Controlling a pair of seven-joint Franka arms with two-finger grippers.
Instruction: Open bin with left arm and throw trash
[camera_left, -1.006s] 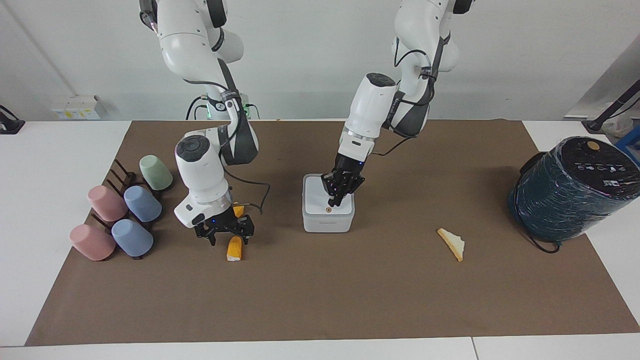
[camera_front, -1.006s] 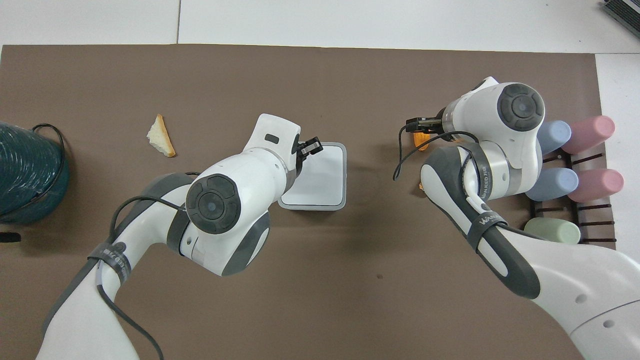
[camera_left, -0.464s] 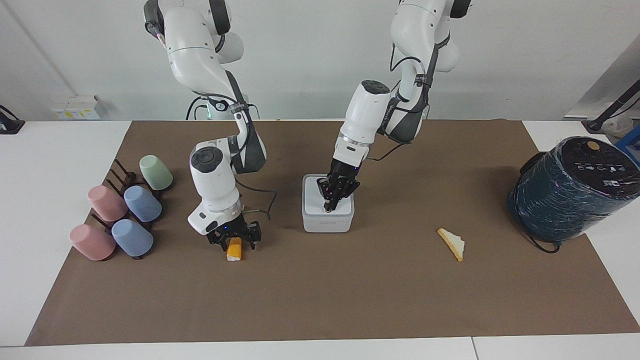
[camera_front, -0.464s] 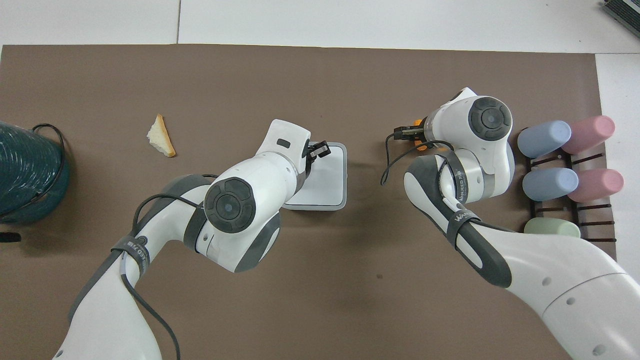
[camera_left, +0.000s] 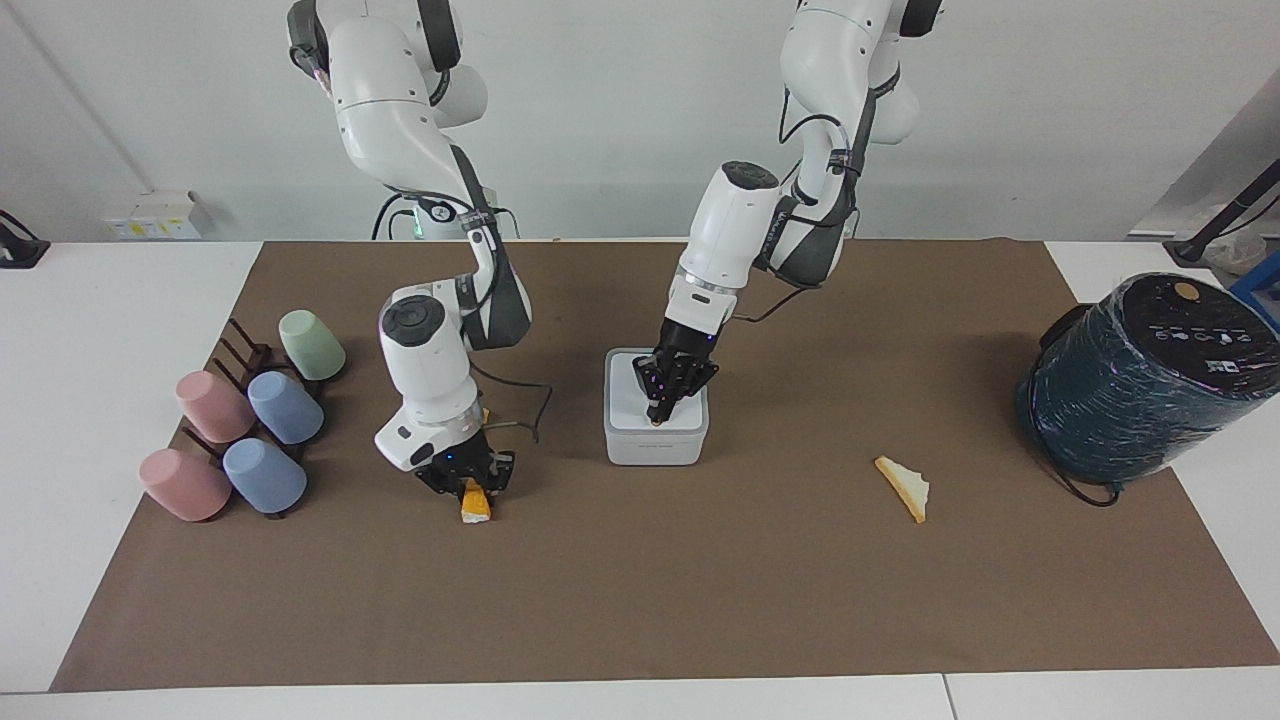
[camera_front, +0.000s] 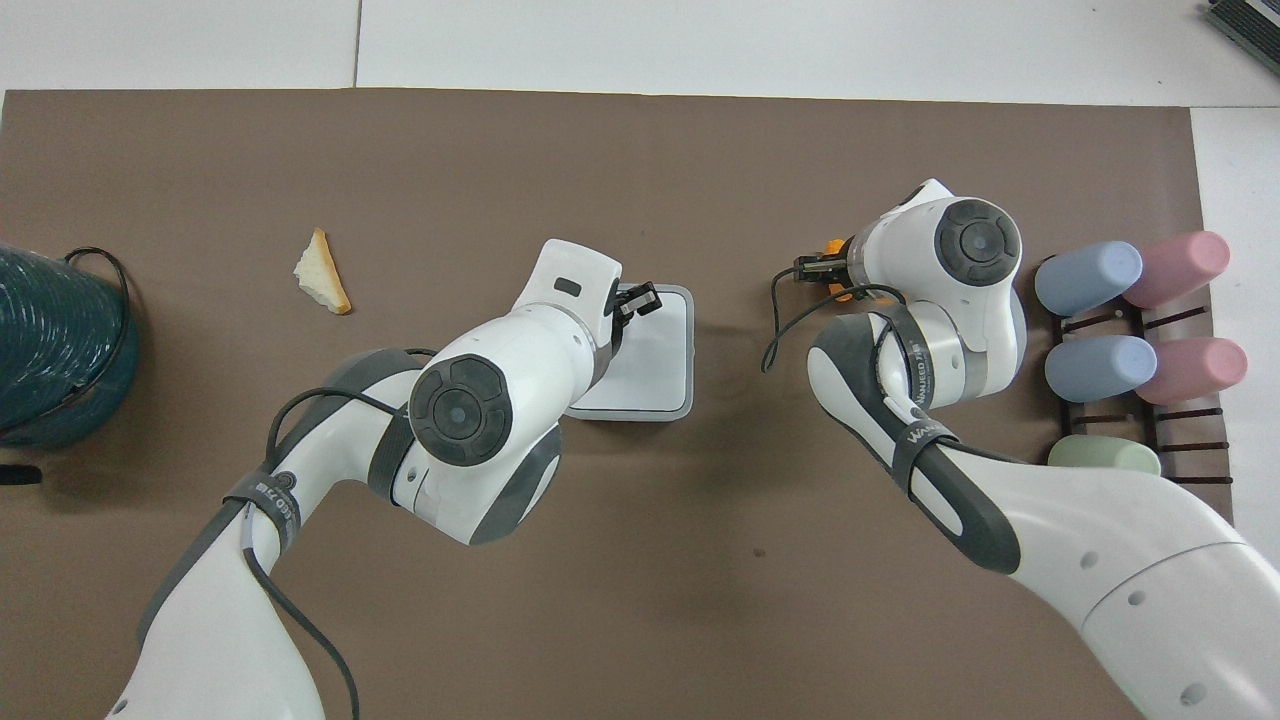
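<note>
Bin (camera_left: 655, 420) sits mid-tabletop with its lid down, and the left hand (camera_left: 657, 410) stands right on top of it, fingertips pinched together and pressing at the little orange button near the lid's edge farthest from the robots. It holds nothing. To do this well, I'd say the push should go straight down and firm, then lift clear at once, so the lid has room to swing up without hitting the wrist.

Toward the right arm's end of the tabletop, the right hand (camera_left: 470, 487) is down at the brown mat (camera_left: 640, 600), closed around an orange scrap (camera_left: 475, 507) whose pale end pokes out beneath it. I can't say if the scrap has left the mat yet. A second orange bit (camera_left: 484, 415) peeks out from under that arm's wrist, closer to the robots.

Between the two hands the mat is bare, so the carry to the bin looks unobstructed. The rack of cups (camera_left: 245, 420) sits just beside the right arm, so it shouldn't swing outward. A bread wedge (camera_left: 903, 487) lies well apart from the left hand, toward the dark wrapped cylinder (camera_left: 1140, 380) at the mat's edge.
</note>
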